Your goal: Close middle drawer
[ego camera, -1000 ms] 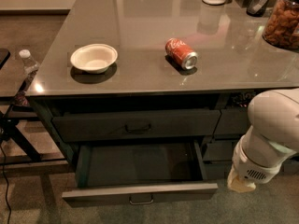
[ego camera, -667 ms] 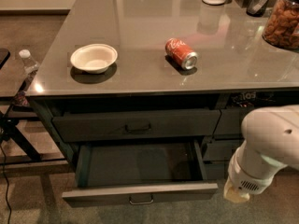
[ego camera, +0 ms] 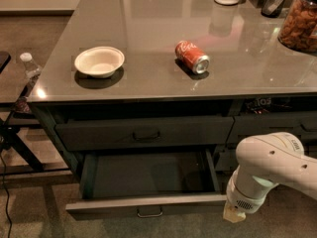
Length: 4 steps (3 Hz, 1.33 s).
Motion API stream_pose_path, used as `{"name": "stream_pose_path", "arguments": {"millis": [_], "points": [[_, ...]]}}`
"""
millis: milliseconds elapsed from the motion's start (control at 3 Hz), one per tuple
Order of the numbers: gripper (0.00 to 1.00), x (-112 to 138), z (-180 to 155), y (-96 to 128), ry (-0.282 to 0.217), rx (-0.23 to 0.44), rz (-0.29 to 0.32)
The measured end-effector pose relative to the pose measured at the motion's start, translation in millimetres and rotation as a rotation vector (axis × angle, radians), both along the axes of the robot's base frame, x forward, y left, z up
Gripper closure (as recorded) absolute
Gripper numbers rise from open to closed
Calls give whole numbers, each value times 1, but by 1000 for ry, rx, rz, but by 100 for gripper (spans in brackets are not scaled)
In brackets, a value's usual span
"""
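Your target, the middle drawer (ego camera: 114,205), sits in the lower centre of the frame, pulled well out from under the counter (ego camera: 148,83). Its tray is open and looks empty. The front panel runs left-right across the bottom of the frame, and that is its long axis. The small loop handle (ego camera: 149,213) is at mid-front.

The hand (ego camera: 234,215) is at lower right, just off the right end of the drawer front and about level with it. It is near the corner, but contact can't be confirmed. So the drawer lies to the left of the hand, and the closing push goes toward the top of the frame, into the cabinet.

The white arm (ego camera: 270,170) comes in from the right edge, bends down and tilts leftward, with its wrist end low. Whether the hand is wide or narrow can't be told, because only its pale tip shows under the wrist.

My judgement is that you need to get onto the front face, left of the corner and nearer the handle. A push at the very end may skew the tray or slip off.

The closed drawer (ego camera: 99,135) above is not the target. The bowl (ego camera: 99,61) and red can (ego camera: 192,57) on top are well clear of the move.
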State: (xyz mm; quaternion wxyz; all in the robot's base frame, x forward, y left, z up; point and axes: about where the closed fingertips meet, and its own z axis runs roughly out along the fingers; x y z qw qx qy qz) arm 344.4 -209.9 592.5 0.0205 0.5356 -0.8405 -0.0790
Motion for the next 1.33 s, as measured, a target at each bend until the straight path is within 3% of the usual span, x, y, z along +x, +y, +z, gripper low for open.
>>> {"name": "stream_pose_path", "arguments": {"millis": [333,667,1000,1333], "points": [[100,0,0,0,0,0,0],[100,-5,-26,0,28,37,-11],[100,-7,-73,6,55,54,-25],[100,4,-103,14,57,65,-28]]}}
